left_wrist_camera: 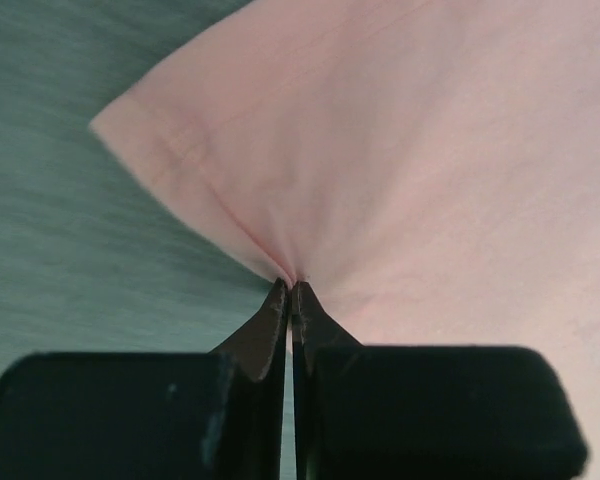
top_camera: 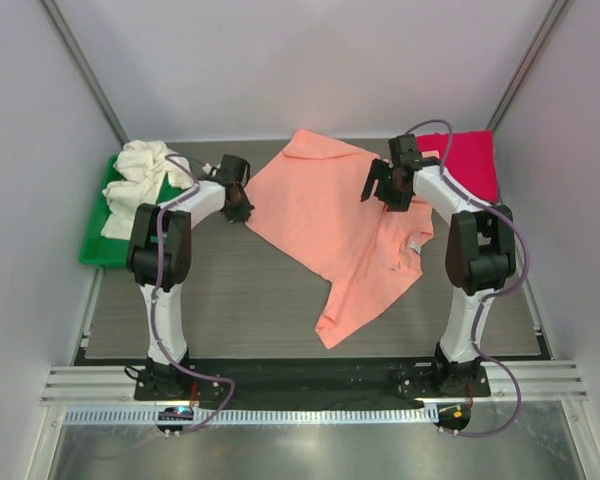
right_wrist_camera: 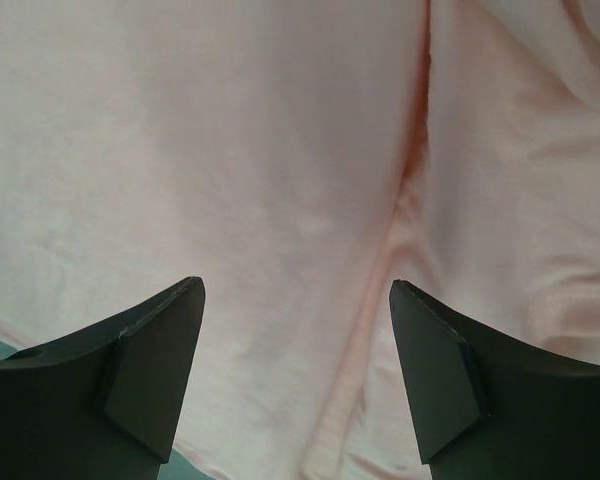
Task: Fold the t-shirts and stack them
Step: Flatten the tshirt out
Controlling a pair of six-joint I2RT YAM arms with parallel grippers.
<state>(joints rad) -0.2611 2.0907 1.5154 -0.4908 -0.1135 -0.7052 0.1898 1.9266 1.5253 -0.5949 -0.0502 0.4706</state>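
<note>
The salmon-pink t-shirt [top_camera: 345,225] lies spread over the middle of the table, partly rumpled. My left gripper [top_camera: 238,210] is shut on its left edge; the left wrist view shows the cloth [left_wrist_camera: 400,150] pinched at the fingertips [left_wrist_camera: 280,305]. My right gripper [top_camera: 388,190] is open over the shirt's right part, its fingers [right_wrist_camera: 160,360] apart above the cloth [right_wrist_camera: 280,180] beside a seam. A cream-white t-shirt [top_camera: 145,175] is bunched at the far left. A magenta-red t-shirt [top_camera: 470,160] lies folded at the far right. No dark blue shirts show.
A flat green tray [top_camera: 95,245] lies under the cream shirt at the left edge. White walls close the table on three sides. The grey striped tabletop [top_camera: 230,300] shows in front of the pink shirt.
</note>
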